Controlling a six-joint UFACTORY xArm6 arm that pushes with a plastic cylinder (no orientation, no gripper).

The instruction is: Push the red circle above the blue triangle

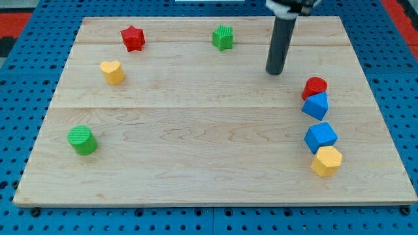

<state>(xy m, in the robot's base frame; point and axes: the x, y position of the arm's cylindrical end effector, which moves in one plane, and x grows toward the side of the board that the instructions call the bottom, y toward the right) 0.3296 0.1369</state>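
Your end effector, a straight dark rod with nothing to open or close and nothing held, stands upright over the table [196,124], entering from the view's top; its lower end, which you may read as my tip [275,72], rests on bare wood in the upper right part of the board, touching no block.

Nearest to the tip, down and toward the view's right, sits the red circle [315,86], near the right edge of the table. Directly below it, and pressed against it (the two appear to touch), lies the blue triangle [317,106], so the red piece already sits on the upper side of the blue one as you see it.

Further down the same right-hand side, a blue block [321,136] of chunky, cube-like form sits apart from the triangle, and a yellow hexagon [326,160] lies just beneath it, touching or nearly so.

To the view's left of the tip, near the top edge, you see a green star [223,37], and further left a red star [132,38]. Below that red star sits a yellow heart [112,72].

Well apart from everything else, in the lower left, stands a green cylinder [82,140]. Around the wooden board runs a blue perforated surface [26,78].
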